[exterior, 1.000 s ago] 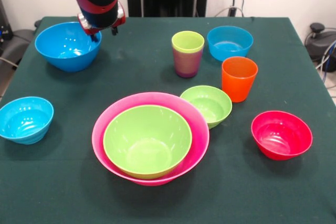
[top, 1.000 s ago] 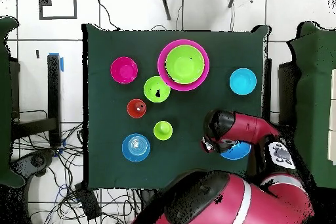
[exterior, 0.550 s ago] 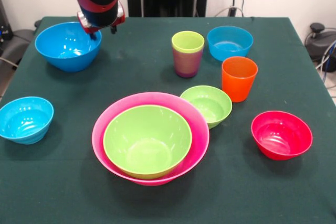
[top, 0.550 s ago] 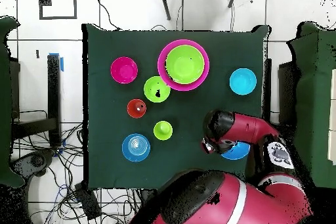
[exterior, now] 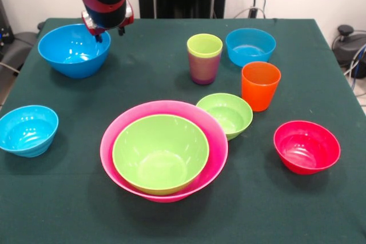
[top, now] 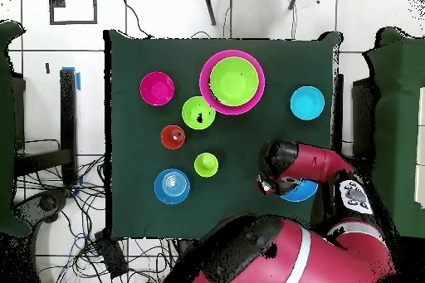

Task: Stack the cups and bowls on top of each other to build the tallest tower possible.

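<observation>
On the far left, at nine o'clock, a small light-blue bowl (exterior: 27,130) sits alone, not yet picked. Up at ten o'clock is the large blue bowl (exterior: 74,49), and the gripper (exterior: 108,34) hangs right over its rim on the side toward the table's middle. Its fingers are spread wide and do not have hold of the rim; one is at the rim, the other out over the table.

In the centre comes the tower (exterior: 164,150), and it is only two pieces high: the large green bowl (exterior: 160,152) nested inside the huge pink bowl (exterior: 206,130). That is all that is done.

Moving right, the small green bowl (exterior: 226,114) sits just beside the pink rim at about two o'clock from it, upright and empty. Behind it, near twelve o'clock, the lime green cup (exterior: 204,55) appears seated inside the purple cup (exterior: 201,70). The orange cup (exterior: 260,86) stands loose at one o'clock, another small light-blue bowl (exterior: 250,46) behind it. At three o'clock sits the small red bowl (exterior: 306,146).

My read: early days, with five bowls and the cups left, and the large blue bowl looks the next candidate.
</observation>
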Controlling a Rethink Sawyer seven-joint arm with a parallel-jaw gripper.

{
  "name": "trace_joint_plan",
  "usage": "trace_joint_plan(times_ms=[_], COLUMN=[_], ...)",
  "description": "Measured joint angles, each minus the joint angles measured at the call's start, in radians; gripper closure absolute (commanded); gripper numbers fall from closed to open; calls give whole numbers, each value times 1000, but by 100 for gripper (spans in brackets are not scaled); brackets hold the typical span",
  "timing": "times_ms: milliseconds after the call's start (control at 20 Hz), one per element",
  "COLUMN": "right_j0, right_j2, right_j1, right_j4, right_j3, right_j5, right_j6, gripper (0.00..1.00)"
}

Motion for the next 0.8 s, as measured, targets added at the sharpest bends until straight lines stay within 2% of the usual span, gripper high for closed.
trace_joint_plan(times_ms=[350,800], right_j0=[0,0], right_j2=[-1,-6], right_j1=[0,12], right_j4=[0,0], right_j3=[-8,-24], right_j5=[-18,-94], right_j6=[0,0], gripper=[0,0])
